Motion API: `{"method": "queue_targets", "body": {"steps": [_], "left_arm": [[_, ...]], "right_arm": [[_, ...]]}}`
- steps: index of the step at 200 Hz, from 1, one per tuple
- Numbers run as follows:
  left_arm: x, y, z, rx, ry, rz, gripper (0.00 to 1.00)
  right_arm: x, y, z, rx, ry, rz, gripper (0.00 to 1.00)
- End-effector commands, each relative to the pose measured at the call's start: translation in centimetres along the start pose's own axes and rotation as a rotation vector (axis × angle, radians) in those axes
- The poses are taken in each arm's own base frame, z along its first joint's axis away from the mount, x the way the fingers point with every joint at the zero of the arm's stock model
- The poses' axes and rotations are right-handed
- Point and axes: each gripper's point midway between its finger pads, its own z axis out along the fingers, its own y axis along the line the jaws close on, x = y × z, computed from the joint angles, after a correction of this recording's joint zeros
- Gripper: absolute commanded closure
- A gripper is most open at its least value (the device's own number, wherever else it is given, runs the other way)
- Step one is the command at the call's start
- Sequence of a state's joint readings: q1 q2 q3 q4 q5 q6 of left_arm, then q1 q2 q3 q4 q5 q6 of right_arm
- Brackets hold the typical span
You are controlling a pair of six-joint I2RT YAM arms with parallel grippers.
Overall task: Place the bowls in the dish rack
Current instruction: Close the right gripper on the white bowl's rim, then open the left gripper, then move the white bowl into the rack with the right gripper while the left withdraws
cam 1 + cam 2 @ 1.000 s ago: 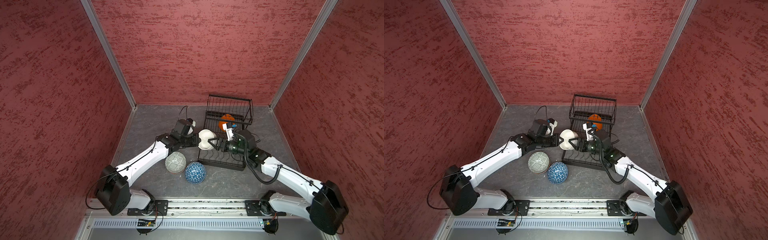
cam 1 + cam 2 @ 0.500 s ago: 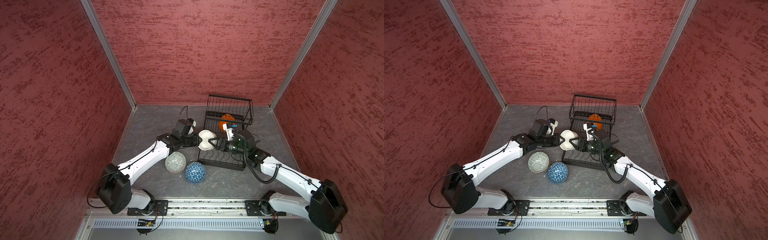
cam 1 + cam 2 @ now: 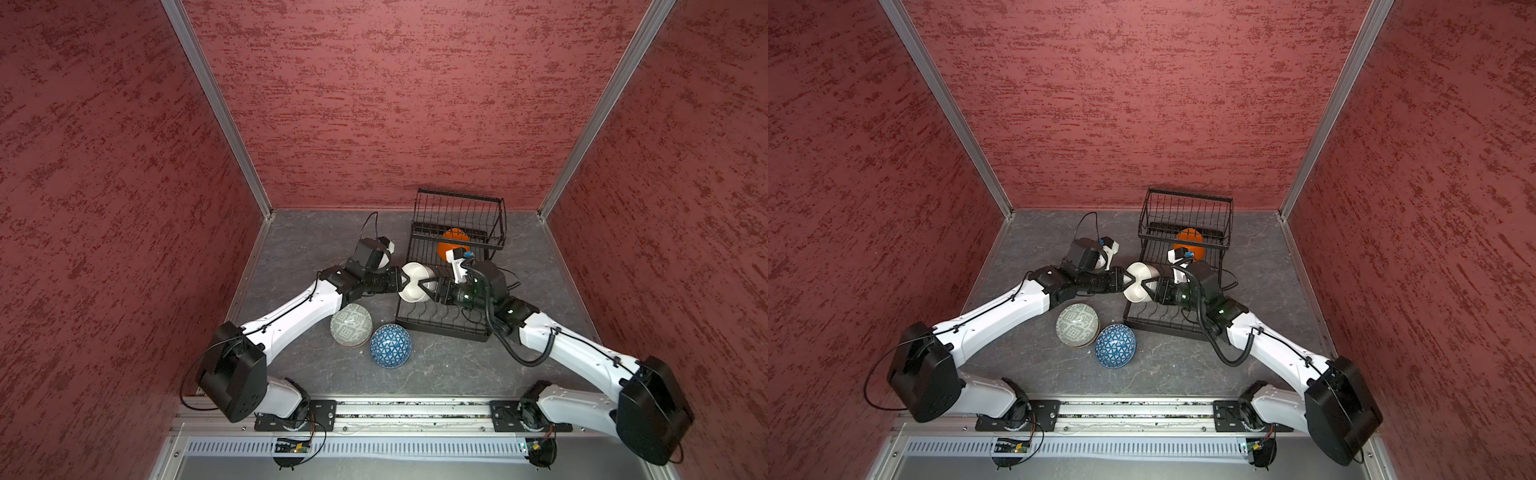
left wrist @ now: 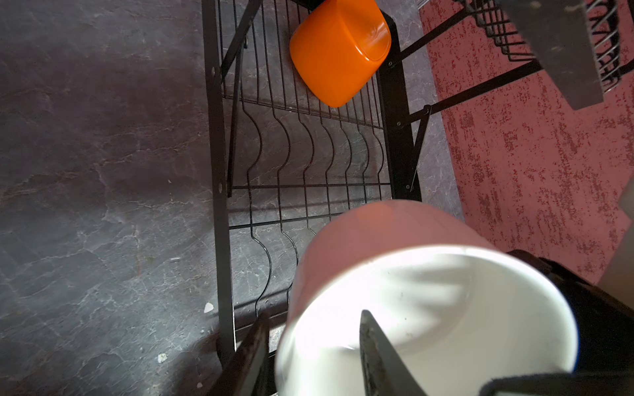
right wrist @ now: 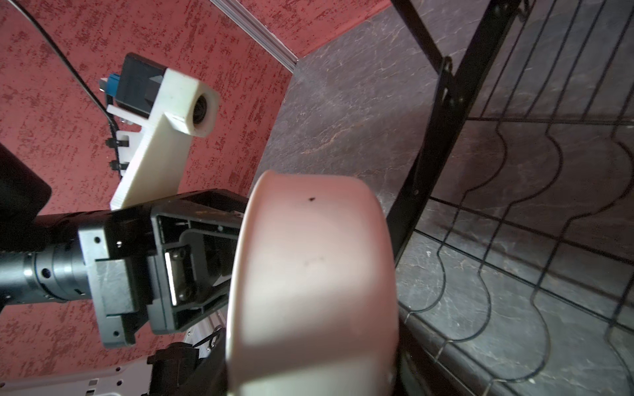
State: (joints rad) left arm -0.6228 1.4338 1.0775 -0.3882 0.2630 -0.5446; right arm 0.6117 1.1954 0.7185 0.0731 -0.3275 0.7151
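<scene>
Fingers (image 4: 377, 353) of left gripper (image 3: 404, 281) spread, straddling white bowl (image 3: 417, 272) rim, no pinch; right gripper (image 3: 423, 286) clamps far rim. Bowl hangs at 9 o'clock edge of dish rack (image 3: 440, 330). Withdraw left toward 9 o'clock without brushing rim; then seat bowl between dividers (image 4: 308, 144).

I can read no writing, number, brand or sign anywhere in my views. The nearest thing to marks is ornament. In both top views the grey-green bowl (image 3: 351, 325) bears square maze-like figures and the blue bowl (image 3: 390, 346) a net of pale-lined triangles. The white bowl (image 3: 415, 282) and the orange bowl (image 3: 454, 247) are plain. The small circuit boards (image 3: 291, 446) on the front rail are too small for me to make out any print.
</scene>
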Motion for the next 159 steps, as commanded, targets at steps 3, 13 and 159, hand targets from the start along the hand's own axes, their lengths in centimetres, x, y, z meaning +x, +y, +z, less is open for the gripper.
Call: {"method": "queue_targets", "body": {"steps": [3,13,159], "left_arm": [[-1.1,-0.5,-0.5,0.017,-0.026,0.010,0.53],[-1.2,-0.3,-0.7,0.012,-0.031,0.007,0.53],[-2.2,3.4,-5.5,-0.093,-0.145,-0.028,0.48]], "right_arm": [[-1.4,-0.3,-0.1,0.043,-0.070,-0.068,0.60],[-1.5,-0.9,-0.1,0.077,-0.075,-0.091,0.59],[-5.9,-6.1,1.0,0.500,-0.098,-0.570,0.55]]}}
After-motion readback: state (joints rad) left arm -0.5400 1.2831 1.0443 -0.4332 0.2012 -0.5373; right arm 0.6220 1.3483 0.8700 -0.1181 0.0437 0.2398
